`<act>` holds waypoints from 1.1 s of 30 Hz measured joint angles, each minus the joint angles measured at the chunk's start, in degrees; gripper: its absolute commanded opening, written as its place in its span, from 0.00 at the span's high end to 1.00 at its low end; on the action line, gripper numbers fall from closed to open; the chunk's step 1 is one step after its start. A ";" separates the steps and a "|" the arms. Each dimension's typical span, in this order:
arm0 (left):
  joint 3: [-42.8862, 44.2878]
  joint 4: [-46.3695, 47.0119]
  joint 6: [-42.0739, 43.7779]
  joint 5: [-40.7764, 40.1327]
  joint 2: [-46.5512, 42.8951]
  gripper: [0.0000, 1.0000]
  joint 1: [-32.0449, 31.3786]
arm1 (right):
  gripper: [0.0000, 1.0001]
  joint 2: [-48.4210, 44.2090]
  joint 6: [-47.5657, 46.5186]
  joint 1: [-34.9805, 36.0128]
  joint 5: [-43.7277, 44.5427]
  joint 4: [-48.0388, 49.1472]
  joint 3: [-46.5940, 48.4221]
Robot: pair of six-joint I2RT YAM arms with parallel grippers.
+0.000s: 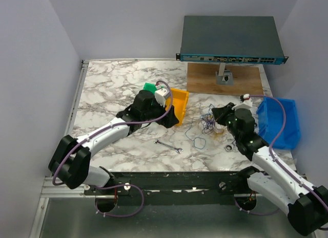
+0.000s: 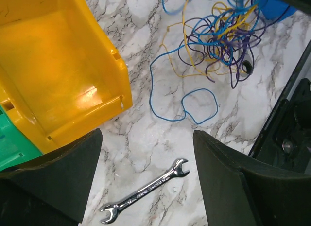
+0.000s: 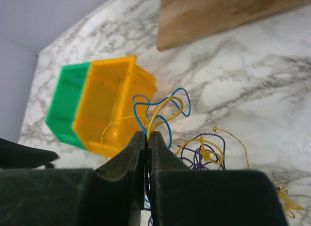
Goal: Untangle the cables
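Observation:
The cables (image 1: 207, 121) are a small tangle of thin blue, yellow and purple wires lying on the marble table between the two arms. My right gripper (image 1: 220, 114) is at the tangle's right side. In the right wrist view it (image 3: 148, 133) is shut on yellow and blue strands of the cables (image 3: 163, 105), which loop up out of its fingertips. My left gripper (image 1: 172, 118) hangs left of the tangle beside the yellow bin. In the left wrist view it (image 2: 147, 134) is open and holds nothing, and the cables (image 2: 218, 36) lie ahead at the upper right.
A yellow bin (image 1: 180, 102) with a green bin (image 1: 150, 87) at its left side stands left of the cables. A small wrench (image 1: 169, 146) lies on the table under the left gripper. A blue bin (image 1: 279, 120) is at the right, with a wooden board (image 1: 225, 79) and a network switch (image 1: 230, 38) at the back.

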 measured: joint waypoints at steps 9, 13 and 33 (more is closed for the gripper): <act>-9.88 12.20 -3.89 3.67 -6.40 0.22 0.00 | 0.99 0.11 0.94 0.00 -6.82 -8.09 13.49; -12.57 17.05 -5.38 3.67 -8.15 0.23 0.00 | 0.99 0.52 1.18 0.00 -9.92 -12.26 18.45; -7.87 26.86 -7.58 3.63 -0.87 0.24 -5.33 | 0.99 3.58 -0.13 0.00 -17.86 -24.30 38.49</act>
